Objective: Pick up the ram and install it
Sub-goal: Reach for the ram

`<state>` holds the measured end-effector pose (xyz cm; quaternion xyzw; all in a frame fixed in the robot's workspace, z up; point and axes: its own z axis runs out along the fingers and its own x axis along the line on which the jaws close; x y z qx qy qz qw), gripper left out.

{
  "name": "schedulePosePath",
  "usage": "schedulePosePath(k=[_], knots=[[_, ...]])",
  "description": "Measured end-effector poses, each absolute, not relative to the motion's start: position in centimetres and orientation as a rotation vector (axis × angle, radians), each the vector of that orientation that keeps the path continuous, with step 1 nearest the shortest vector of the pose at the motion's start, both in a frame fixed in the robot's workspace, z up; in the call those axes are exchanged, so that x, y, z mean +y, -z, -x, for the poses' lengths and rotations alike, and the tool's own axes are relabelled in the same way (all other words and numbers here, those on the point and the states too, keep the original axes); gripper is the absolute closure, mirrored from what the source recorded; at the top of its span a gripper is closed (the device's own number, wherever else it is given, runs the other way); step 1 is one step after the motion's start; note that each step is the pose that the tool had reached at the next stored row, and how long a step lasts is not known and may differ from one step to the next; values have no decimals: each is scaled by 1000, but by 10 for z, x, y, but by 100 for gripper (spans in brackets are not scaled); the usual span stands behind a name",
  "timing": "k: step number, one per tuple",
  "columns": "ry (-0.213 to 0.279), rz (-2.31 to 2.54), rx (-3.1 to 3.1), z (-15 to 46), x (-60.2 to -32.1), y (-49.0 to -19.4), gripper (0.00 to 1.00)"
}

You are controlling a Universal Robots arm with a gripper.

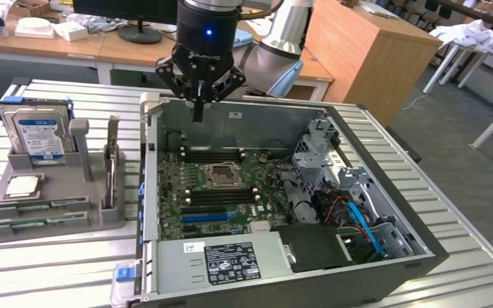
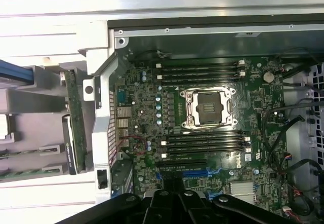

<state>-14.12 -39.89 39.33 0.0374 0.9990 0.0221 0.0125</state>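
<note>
The ram (image 1: 112, 159) is a thin green stick standing on its long edge in a slot of the grey holder (image 1: 58, 226), to the exterior view's left of the open computer case (image 1: 418, 231). The wrist view shows the ram (image 2: 74, 113) edge-on at the lower left. My gripper (image 1: 199, 114) hangs shut with nothing in it, above the far edge of the motherboard (image 1: 171, 192) and to the right of the ram. In the wrist view my gripper (image 2: 174, 197) sits over the board. Black memory slots (image 2: 202, 71) run on both sides of the open processor socket (image 2: 208, 107).
The holder also carries an upright hard drive (image 1: 39, 135), a square silver processor chip (image 1: 24, 186) and a second green ram stick standing on its long edge. Inside the case are the power supply (image 1: 221, 260), a drive cage (image 1: 320, 144) and loose cables (image 1: 358, 221). Desks stand behind.
</note>
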Motion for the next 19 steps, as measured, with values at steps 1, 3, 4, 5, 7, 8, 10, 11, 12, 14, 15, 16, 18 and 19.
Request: schedulePosePath(k=[1, 3, 4, 5, 7, 8, 10, 11, 12, 14, 15, 16, 18, 19], knots=[[-69, -117, 3114, 142, -399, -393, 90], [-69, -117, 3114, 144, -399, -393, 90], [-69, -117, 3114, 145, -399, -393, 90], [-69, -117, 3114, 146, -399, -393, 90], [-69, -117, 3114, 147, -399, -393, 90], [-69, -117, 3114, 148, -399, -393, 90], [-69, -117, 3114, 149, -399, -393, 90], [-69, -117, 3114, 150, -399, -393, 90], [-69, -116, 3114, 151, -399, -393, 90], [-69, -117, 3114, 152, -399, -393, 90], [-69, -117, 3114, 152, -399, -393, 90], [-69, -117, 3114, 153, -399, -393, 90], [-69, -117, 3114, 154, -399, -393, 90], [-69, -117, 3114, 155, -399, -393, 90]])
